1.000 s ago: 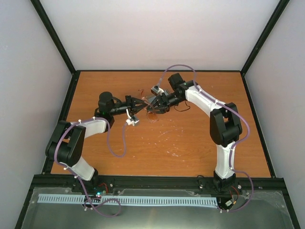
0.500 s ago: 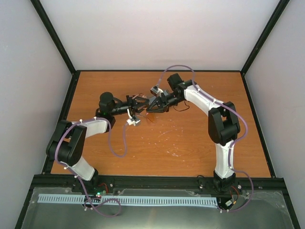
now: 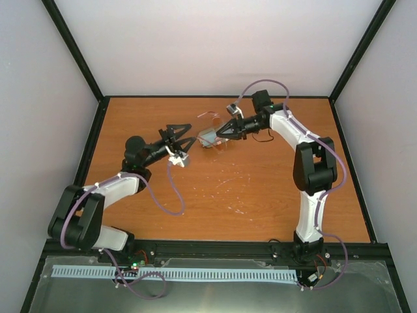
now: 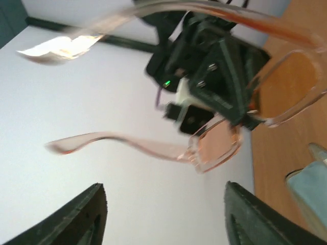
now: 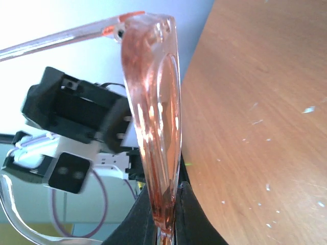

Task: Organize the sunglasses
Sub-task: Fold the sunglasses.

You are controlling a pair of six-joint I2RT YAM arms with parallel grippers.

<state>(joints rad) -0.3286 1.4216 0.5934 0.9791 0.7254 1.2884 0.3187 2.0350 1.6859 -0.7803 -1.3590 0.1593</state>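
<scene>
Sunglasses [image 5: 156,127] fill your right wrist view, lifted off the counter [image 5: 255,102]. One lens rim is pinched edge-on in the right jaws, and that hold looks thin, so grip it firmly. In your left wrist view the left jaws stand wide and empty. Both temples are splayed open ahead of them, with a blue-grey cloth [image 4: 306,184] low at the right. From above, the two sets of jaws face each other, near but apart, over the far middle of the counter. Bring the left jaws against one temple and fold it inward gently, without twisting the frame.
</scene>
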